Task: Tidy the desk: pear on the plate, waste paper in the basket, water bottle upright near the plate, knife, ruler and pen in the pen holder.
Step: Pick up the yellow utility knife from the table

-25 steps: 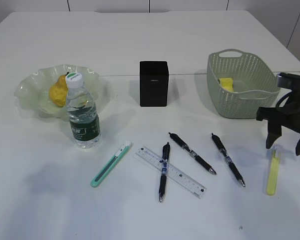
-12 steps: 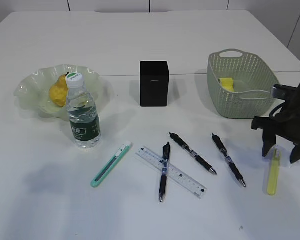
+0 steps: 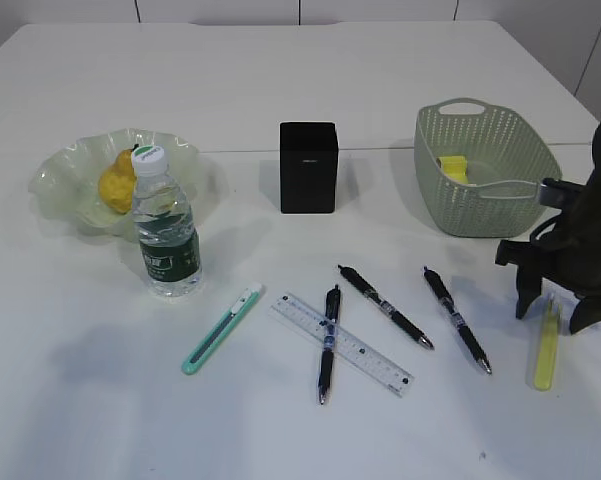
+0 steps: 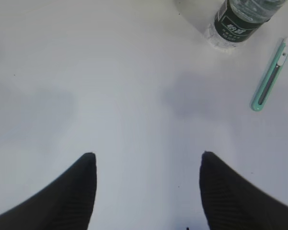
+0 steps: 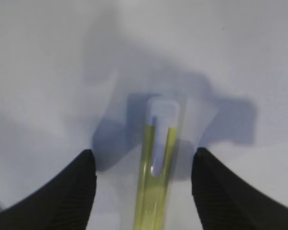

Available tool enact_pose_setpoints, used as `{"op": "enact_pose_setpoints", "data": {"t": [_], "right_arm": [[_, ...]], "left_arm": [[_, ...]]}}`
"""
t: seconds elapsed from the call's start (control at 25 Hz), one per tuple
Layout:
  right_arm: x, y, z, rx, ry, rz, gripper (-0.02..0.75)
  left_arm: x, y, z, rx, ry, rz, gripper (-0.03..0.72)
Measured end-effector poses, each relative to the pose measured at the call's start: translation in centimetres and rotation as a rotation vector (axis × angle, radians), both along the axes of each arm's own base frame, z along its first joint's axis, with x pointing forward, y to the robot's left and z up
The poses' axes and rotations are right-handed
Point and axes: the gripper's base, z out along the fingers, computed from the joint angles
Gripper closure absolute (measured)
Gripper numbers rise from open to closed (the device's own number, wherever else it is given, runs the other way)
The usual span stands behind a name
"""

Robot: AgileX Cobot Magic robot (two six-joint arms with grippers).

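Matt white desk (image 3: 400,60) set with plastic, glass and paper things.
I saw a translucent, glossy ruffled plate (image 3: 55,175), a clear shiny plastic water bottle (image 3: 166,226), a matt black pen holder (image 3: 308,167), a dull woven-look plastic basket (image 3: 480,185), a transparent ruler (image 3: 365,352), a translucent yellow-green knife (image 5: 155,177), and ribbed black fingers (image 5: 69,191).
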Motion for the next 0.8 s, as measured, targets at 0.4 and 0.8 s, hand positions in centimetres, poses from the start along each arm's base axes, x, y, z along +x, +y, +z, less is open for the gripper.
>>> {"op": "enact_pose_setpoints", "data": {"t": [0.4,0.8], "right_arm": [[0.23,-0.05,-0.35,-0.005,-0.016,0.003,0.270],[0.23,-0.07,-0.47,-0.008,-0.012,0.005,0.426]], "left_arm": [[0.09,-0.01,0.06,-0.002,-0.012,0.000,0.214],[0.10,0.00,0.06,0.000,-0.013,0.000,0.214]]}}
